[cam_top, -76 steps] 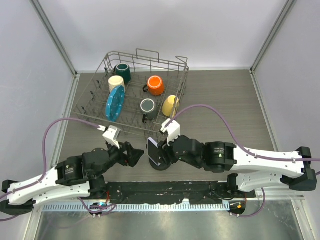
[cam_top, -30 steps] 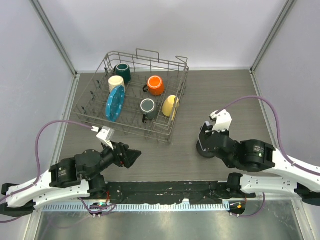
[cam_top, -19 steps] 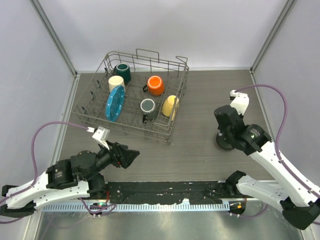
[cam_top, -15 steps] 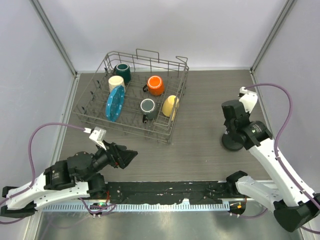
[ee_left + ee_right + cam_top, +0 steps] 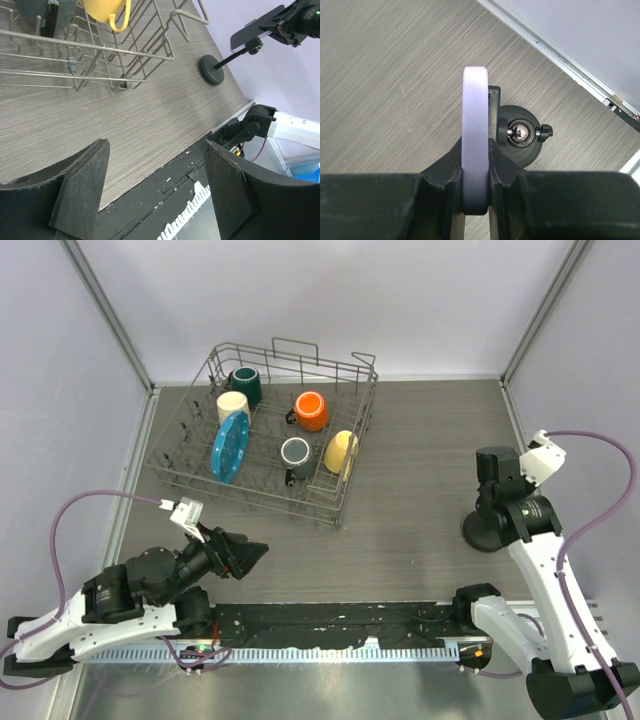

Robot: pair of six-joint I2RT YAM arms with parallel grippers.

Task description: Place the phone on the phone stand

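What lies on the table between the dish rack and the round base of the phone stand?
Nothing: in the top and left wrist views, only bare table runs from the dish rack to the phone stand.

Grey wood-grain table [image 5: 420,440], pale lilac-white walls [image 5: 330,300] on three sides, grey metal corner posts [image 5: 110,318], soft even light

The surface [image 5: 420,430] is a grey wood-grain board. A wire rack [image 5: 268,430] stands on its far left part, with its near corner reaching toward the middle. The stand [image 5: 487,533] has its round black base flat on the surface close to the right edge, well apart from the rack. A black rail [image 5: 330,618] runs along the near edge.
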